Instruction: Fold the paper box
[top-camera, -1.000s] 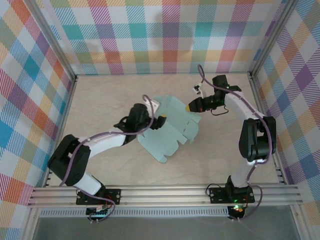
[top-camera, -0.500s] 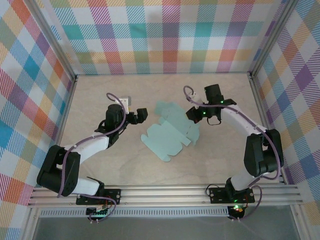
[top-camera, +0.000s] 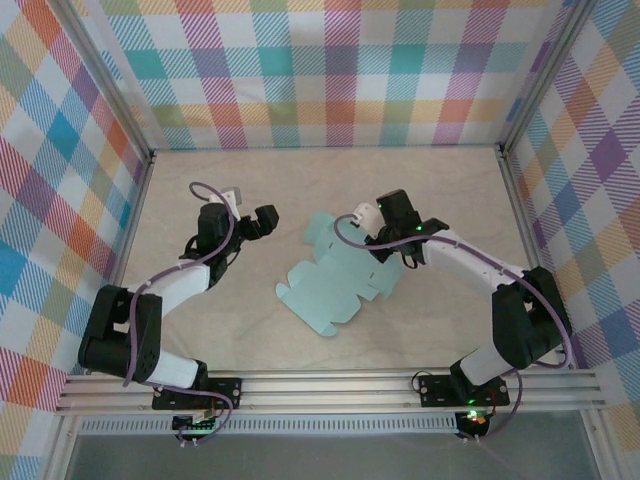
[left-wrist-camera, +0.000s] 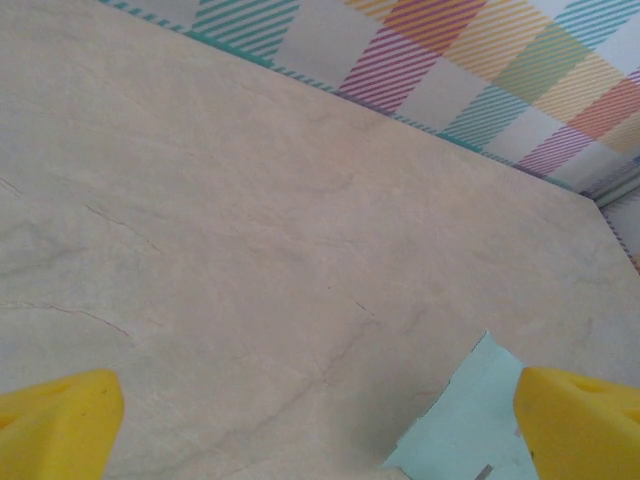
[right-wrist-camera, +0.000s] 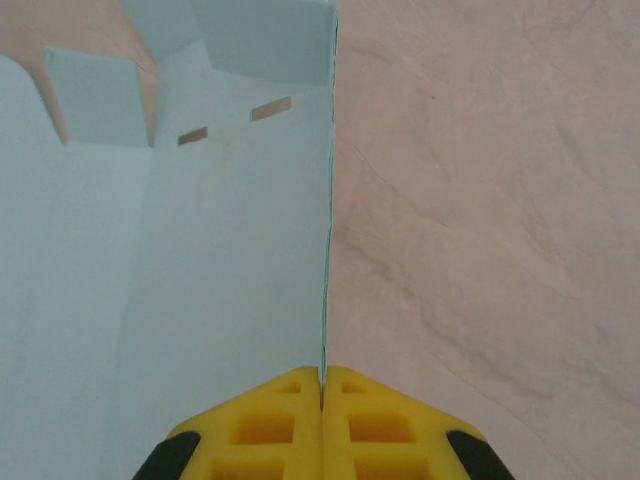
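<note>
R gripper (right-wrist-camera: 322, 385) has its fingers pinched tight on 1 panel edge of the paper box (top-camera: 330, 285), at the sheet's 1 o'clock side in top view. Rest of the card lies opened out mid table (top-camera: 420, 320). L gripper (top-camera: 262, 222) is spread wide w/ nothing between, at the box's 10 o'clock, not touching.

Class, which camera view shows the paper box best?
The top external view: the paper box is spread out there with most of its outline of flaps visible. The right wrist view shows one panel close up, its edge pinched by the right gripper. The left wrist view catches a corner at the bottom right.
</note>
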